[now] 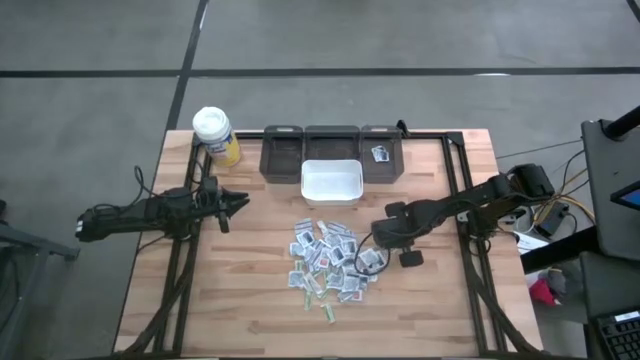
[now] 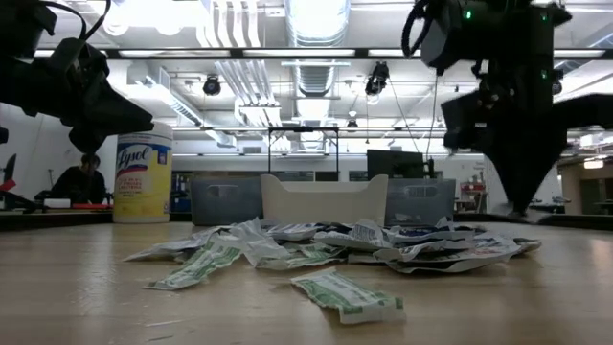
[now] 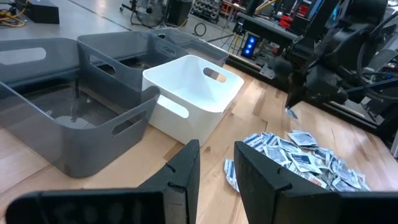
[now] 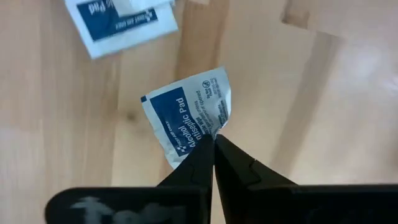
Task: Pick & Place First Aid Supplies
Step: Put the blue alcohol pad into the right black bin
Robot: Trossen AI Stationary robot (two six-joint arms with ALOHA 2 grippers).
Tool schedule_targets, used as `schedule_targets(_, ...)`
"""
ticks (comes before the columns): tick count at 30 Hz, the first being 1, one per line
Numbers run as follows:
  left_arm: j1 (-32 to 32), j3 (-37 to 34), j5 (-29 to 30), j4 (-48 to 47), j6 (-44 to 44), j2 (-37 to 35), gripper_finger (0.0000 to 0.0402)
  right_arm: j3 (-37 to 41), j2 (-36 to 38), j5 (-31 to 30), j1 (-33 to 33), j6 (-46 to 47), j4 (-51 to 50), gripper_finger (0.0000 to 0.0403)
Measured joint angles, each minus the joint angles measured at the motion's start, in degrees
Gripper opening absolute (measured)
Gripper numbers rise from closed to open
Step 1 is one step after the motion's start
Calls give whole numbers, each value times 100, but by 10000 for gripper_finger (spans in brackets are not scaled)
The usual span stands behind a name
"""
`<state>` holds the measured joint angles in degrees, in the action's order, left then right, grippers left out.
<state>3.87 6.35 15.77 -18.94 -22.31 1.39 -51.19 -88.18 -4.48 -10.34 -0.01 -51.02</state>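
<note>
The first aid supplies [image 1: 325, 258] lie in a loose pile of small white packets with blue, red and green print at the middle of the table. My right gripper [image 4: 214, 138] hangs over the pile's right edge [image 1: 370, 262], pointing down. It is shut on a white and blue antiseptic pad packet [image 4: 186, 118]. My left gripper [image 3: 216, 163] waits at the table's left side [image 1: 240, 200], open and holding nothing, pointing toward the bins. My right gripper pinches the antiseptic pad packet by one edge, near a corner [image 4: 213, 129], between its two fingertips. The fingers come from above, pointing down. The packet is lifted clear of the wooden table and hangs tilted and slightly curled below the fingertips.
A white bin [image 1: 332, 181] stands just beyond the pile, in front of a row of three grey bins [image 1: 332, 143]; the right one holds a packet [image 1: 380, 153]. A white-capped yellow bottle [image 1: 215, 135] stands at the far left. Another packet [image 4: 121, 18] lies below my right gripper.
</note>
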Motion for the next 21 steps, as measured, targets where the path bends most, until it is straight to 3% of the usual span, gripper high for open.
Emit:
schedule_targets(5, 0, 0, 0, -2, 0, 19, 94, -668, 33, -1028, -17, -15, -591, 8)
schedule_targets(10, -1, 0, 0, -2, 0, 40, 94, -1322, -15, -2150, 156, -193, -544, 8)
schedule_targets(21, 0, 0, 0, -2, 0, 50, 94, -2101, -28, -2316, 1821, -1460, -282, 8)
